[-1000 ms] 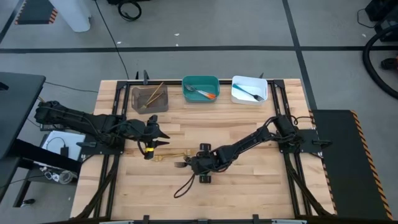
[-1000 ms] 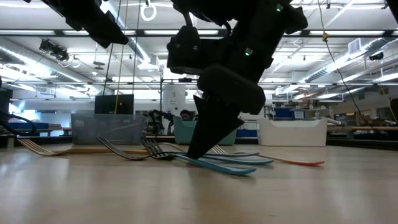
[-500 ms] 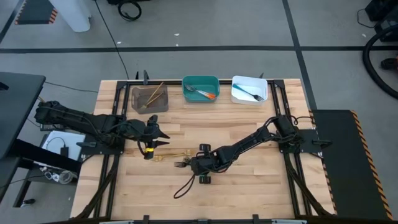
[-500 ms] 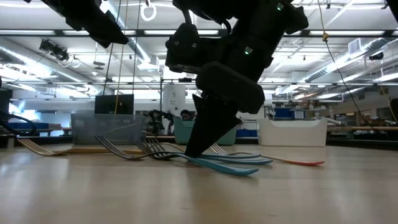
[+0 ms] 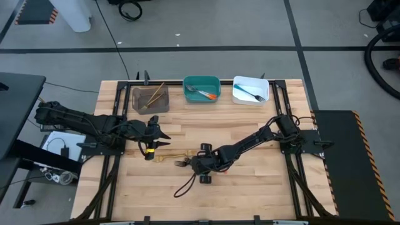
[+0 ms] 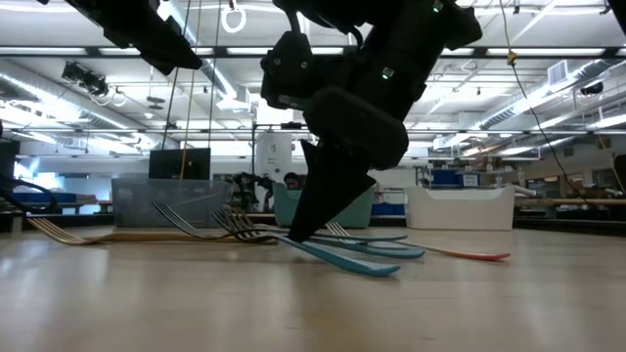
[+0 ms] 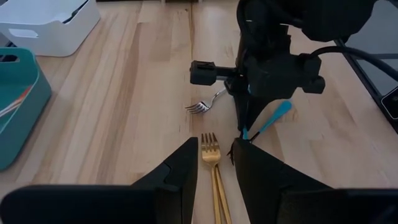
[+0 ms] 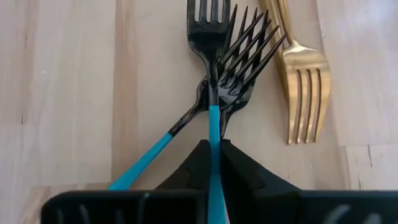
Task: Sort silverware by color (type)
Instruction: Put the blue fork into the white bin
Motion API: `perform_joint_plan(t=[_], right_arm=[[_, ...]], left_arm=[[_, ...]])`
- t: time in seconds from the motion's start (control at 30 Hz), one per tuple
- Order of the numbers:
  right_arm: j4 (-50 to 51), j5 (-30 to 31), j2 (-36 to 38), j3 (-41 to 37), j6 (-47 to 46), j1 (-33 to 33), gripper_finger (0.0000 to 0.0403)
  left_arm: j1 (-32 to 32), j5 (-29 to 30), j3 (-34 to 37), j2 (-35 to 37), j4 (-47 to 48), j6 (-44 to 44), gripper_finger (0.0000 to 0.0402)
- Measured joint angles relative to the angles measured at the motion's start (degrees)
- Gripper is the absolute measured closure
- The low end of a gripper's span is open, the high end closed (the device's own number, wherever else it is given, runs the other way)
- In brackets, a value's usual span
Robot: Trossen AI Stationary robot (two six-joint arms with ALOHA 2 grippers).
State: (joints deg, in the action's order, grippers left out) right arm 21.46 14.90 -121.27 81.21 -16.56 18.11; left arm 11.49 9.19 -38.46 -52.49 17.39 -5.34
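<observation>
Left pincer (image 5: 154,145): hovers over the counter (image 5: 250,187) at its left side, fingers apart with nothing between them, just behind the gold fork (image 7: 211,152); it has not moved in the last second.
Grey bin (image 5: 150,99): holds gold pieces.
Right pincer (image 8: 210,163): at mid-counter, it has just gone from apart to clamped on the blue-handled fork (image 8: 210,93), fingers squeezed on the blue handle.
Blue-handled fork: its tine end now rides a little higher off the wood than a second ago, tines tangled with a second blue-handled fork (image 8: 186,118).
Teal bin (image 5: 202,89): holds orange-handled pieces.
White bin (image 5: 250,90): holds a dark fork.
Meaning: the pick looks secured; the tangled neighbour may drag along on lifting.
</observation>
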Motion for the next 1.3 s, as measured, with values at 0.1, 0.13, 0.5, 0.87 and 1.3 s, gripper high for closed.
perform_joint_plan(t=[0.1,0.13,0.5,0.87,1.3], right_arm=[[-0.03,-0.35,0.02,0.00,-0.06,-0.02,0.0365],[-0.03,-0.93,0.02,0.00,-0.27,-0.02,0.0364],[-0.16,-2.67,0.11,0.02,-1.23,0.00,0.0364],[-0.17,-2.64,0.36,0.02,-0.74,-0.24,0.0375],[1.09,1.69,5.28,0.11,1.53,-0.24,0.0378]], left_arm=[[0.00,0.00,0.00,0.00,0.00,-0.02,0.0290],[0.00,0.00,0.00,0.00,0.00,-0.02,0.0290],[0.00,0.00,0.00,0.00,0.00,-0.04,0.0290],[0.00,0.00,0.00,0.00,0.00,-0.34,0.0290],[0.00,0.00,0.00,0.00,0.04,-0.48,0.0290]])
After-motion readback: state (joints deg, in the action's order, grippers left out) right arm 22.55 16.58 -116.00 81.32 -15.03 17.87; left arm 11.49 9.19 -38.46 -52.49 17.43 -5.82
